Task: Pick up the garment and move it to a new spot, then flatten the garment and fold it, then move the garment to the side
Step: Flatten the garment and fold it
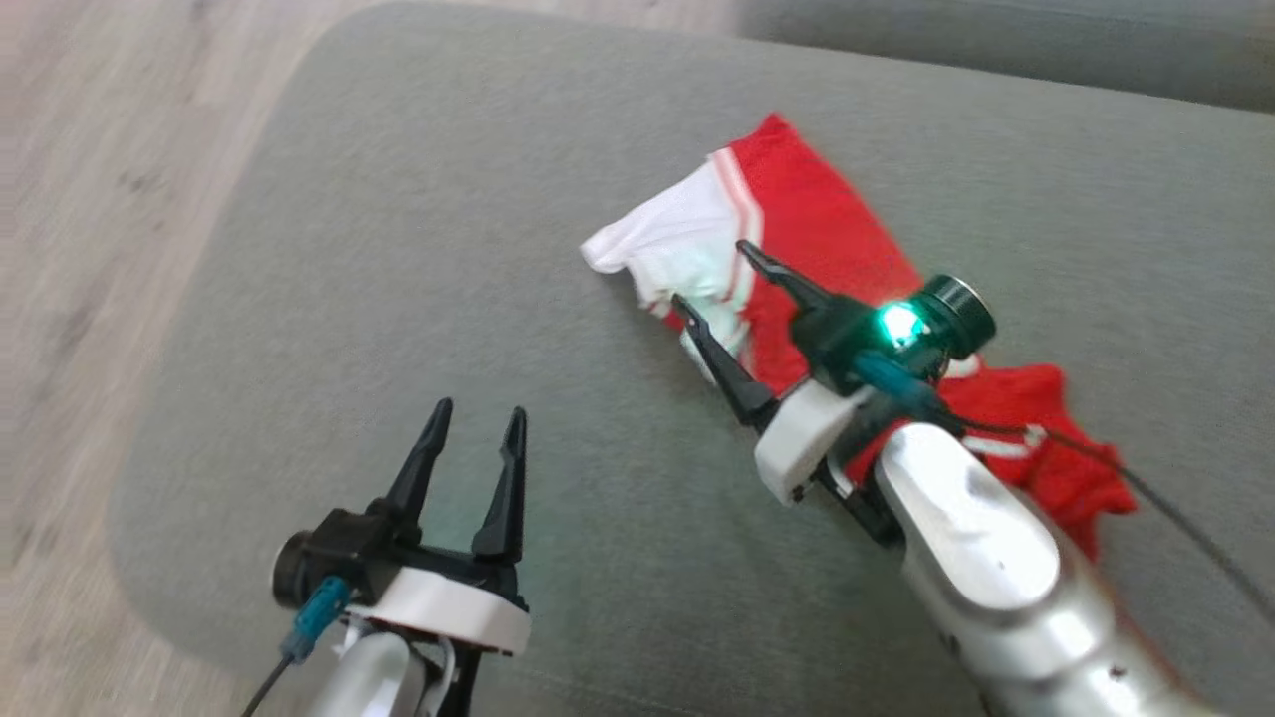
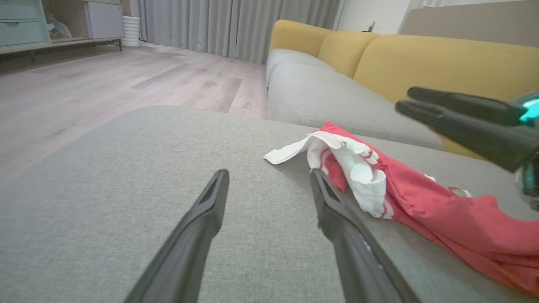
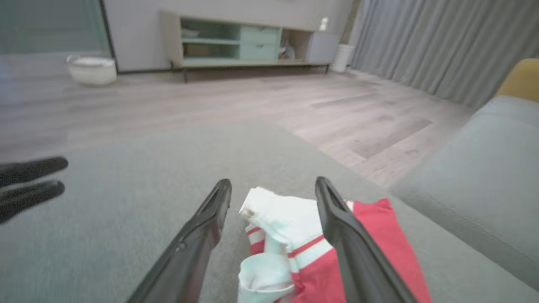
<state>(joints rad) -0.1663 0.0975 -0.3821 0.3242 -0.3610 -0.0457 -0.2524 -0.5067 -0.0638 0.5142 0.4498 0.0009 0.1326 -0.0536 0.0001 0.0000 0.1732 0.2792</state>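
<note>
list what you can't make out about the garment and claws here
- garment: head view, middle hidden under the right claw and forearm; crumpled, type unclear.
- garment's red end: left wrist view, cut off at the right edge.
- right claw tips touching cloth or not: head view blurred, cannot tell.
- left claw: right wrist view, cut off by the left edge.

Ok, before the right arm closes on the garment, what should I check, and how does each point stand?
1. Right gripper open: ok.
2. Its fingers straddle the white end of the garment: ok.
3. Fingers touching the fabric: cannot tell.
4. Left gripper open, over the cushion, apart from the garment: ok.
5. Garment lying flat: not ok, crumpled.
6. Bare cushion left of the garment for a new spot: ok.
</note>
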